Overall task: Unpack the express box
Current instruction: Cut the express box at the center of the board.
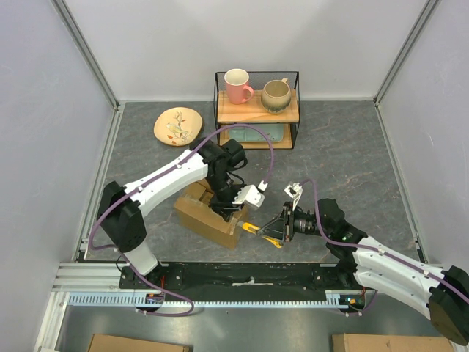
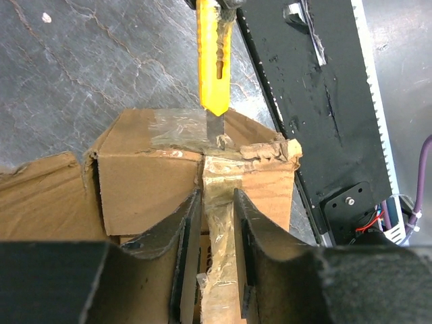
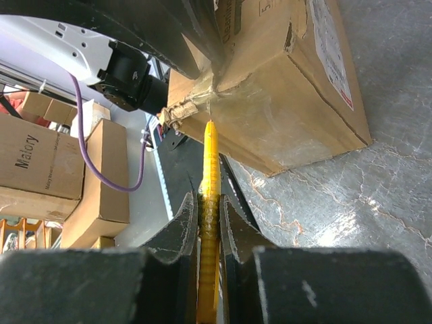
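Observation:
The express box (image 1: 199, 215), brown cardboard with clear tape on its seam, lies on the grey table in front of the arms. Its white label (image 3: 330, 52) shows in the right wrist view. My left gripper (image 1: 229, 208) is on the box's near top end, its fingers (image 2: 187, 223) closed narrowly on the crumpled taped seam (image 2: 220, 223). One flap (image 2: 40, 196) stands loose to the left. My right gripper (image 1: 283, 224) is shut on a yellow utility knife (image 1: 260, 231). The knife's blade tip (image 2: 216, 131) touches the tape at the box's end edge; the knife also shows in the right wrist view (image 3: 210, 169).
A wire shelf (image 1: 256, 110) at the back holds a pink mug (image 1: 237, 86) and a beige mug (image 1: 276, 94). A patterned plate (image 1: 178, 125) lies back left. A black rail (image 1: 249, 275) runs along the near edge. Plain cardboard boxes (image 3: 40, 162) stand off the table.

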You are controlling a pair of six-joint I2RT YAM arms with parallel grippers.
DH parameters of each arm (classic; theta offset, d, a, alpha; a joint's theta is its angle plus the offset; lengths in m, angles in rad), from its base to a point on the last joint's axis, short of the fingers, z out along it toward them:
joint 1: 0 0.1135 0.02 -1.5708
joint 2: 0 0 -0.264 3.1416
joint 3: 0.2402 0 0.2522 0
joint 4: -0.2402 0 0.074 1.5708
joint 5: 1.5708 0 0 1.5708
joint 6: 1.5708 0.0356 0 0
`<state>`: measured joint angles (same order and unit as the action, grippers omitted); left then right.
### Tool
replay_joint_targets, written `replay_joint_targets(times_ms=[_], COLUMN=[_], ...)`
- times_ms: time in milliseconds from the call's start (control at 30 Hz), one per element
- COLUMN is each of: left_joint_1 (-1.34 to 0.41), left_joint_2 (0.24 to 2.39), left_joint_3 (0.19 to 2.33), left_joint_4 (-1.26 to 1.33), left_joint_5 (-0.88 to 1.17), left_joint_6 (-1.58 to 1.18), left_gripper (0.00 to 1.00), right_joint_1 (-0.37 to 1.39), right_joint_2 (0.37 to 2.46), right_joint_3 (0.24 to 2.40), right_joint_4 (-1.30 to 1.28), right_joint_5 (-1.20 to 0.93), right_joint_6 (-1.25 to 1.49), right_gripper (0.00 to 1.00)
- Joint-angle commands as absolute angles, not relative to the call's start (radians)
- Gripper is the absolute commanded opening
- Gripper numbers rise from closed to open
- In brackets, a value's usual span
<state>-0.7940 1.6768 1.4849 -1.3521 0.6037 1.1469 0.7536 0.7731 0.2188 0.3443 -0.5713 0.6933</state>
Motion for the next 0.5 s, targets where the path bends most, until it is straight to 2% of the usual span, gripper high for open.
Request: replay_joint_targets(times_ms=[0, 100, 133, 233, 467], left_joint_1=[-0.799, -0.799, -0.799, -0.801, -0.808], left_joint_2=[1.701, 1.713, 1.72, 1.724, 1.707], left_joint_3=[1.47, 1.476, 1.477, 1.48, 1.522], left_joint_4=[-1.514, -1.526, -1.531, -1.537, -1.539], left_joint_5=[0.652, 0.675, 0.678, 0.689, 0.686], left_joint_6=[1.195, 1.203, 1.204, 1.203, 1.172], left_gripper=[0.31, 0.19, 0.12, 0.02, 0.02], right_joint_1=[0.758, 0.758, 0.755, 0.756, 0.755], right_joint_2=[0.776, 0.773, 0.776, 0.785, 0.808], right_joint_3=[0.21, 0.21, 0.21, 0.21, 0.209], right_joint_4=[0.426, 0.426, 0.431, 0.445, 0.485], right_joint_5=[-0.563, -0.551, -0.549, -0.54, -0.522], right_joint_6=[0.71, 0.71, 0.713, 0.715, 0.726], right_gripper=[0.0, 0.0, 0.0, 0.0, 0.0])
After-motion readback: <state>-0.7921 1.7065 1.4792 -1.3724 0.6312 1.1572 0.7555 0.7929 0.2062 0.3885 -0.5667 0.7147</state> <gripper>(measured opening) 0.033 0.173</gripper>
